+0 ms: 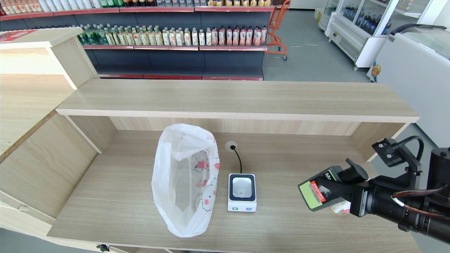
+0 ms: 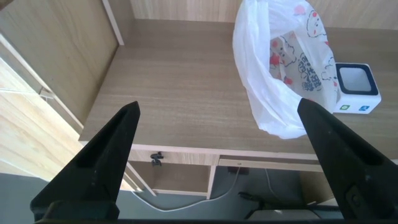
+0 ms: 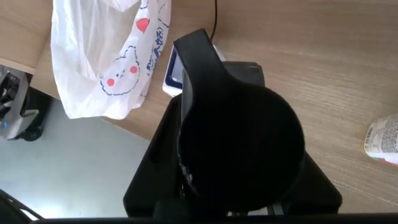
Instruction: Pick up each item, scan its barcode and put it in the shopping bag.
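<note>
Holding a small dark bottle point(image 1: 314, 196) with a green and red label on its outer end, the right pincer point(image 1: 336, 183) sits at the lower right of the head frame, raised above the desk point(image 1: 288, 228) and well to the right of the scanner point(image 1: 242, 191). Its fingers are closed against the bottle's sides. The bottle looks stiff, with a round black pump head on top, so I judge it will neither sag nor crush under a moderate squeeze, though a glossy skin could slip in a slack grip. The hold seems to be toward the rear, leaving the labelled end free, which suits turning a face to the scanner's glass window; which face carries the barcode I cannot tell. The shopping bag point(image 1: 186, 179) stands just left of the scanner at the middle of the frame: thin white plastic with a cartoon print, its mouth open upward. It is soft and will likely fold if the bottle catches its rim, so releasing from above the mouth seems safer than pushing in from the side. A pale round container point(image 1: 340, 208) lies on the desk right under the held bottle, partly hidden. It is probably light and apt to roll, and best taken across its body. The left pincer point(image 2: 217, 109) is spread wide and empty, looking down on the desk's front edge with the bag beyond it.
</note>
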